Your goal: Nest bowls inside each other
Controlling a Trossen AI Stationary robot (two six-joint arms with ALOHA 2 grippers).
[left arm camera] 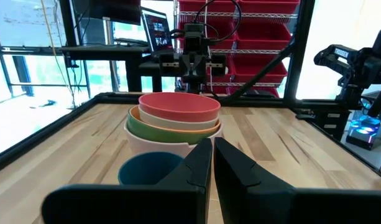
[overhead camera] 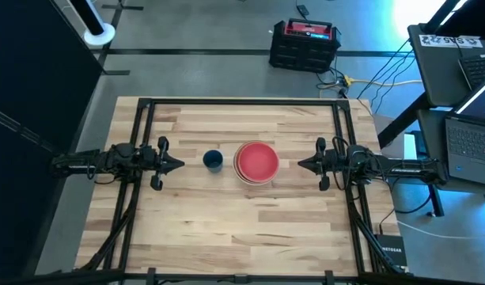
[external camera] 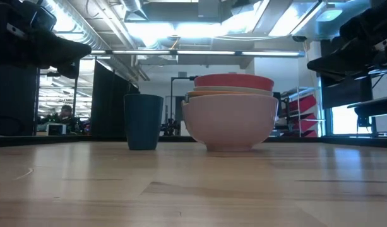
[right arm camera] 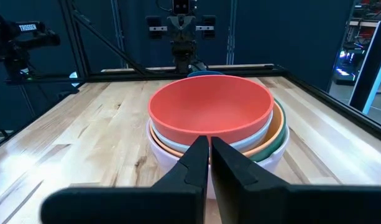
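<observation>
- Pale wooden surface (overhead camera: pixel 250 229), with dark rails along its sides, carries one stack of bowls (overhead camera: pixel 255 162) near its middle and a small dark blue cup (overhead camera: pixel 213 160) just beside the stack, on the left arm's side.
- Nesting looks done: the red bowl (right arm camera: pixel 210 111) sits on top, with orange (right arm camera: pixel 278 132), green (left arm camera: pixel 154 129) and pale rims showing under it, all inside the pale pink bowl (external camera: pixel 230 121) at the bottom.
- Left tool (overhead camera: pixel 177 165) hovers higher than the cup with its fingers pressed together and nothing held; right tool (overhead camera: pixel 302 165) faces it from the far side of the stack, also closed and empty.
- Likely risk: the inner bowls do not look seated evenly. In the right wrist view the rims fan out to one side, so a knock could tip the top ones.
- Such a knock could come from either closed tool, since both point straight at the stack at about rim height.
- The cup stands between the left tool and the stack, but a level forward move there would probably pass above it.
- Any attempt to press the stack straight with closed fingers may slide the whole pile across the smooth wood.
</observation>
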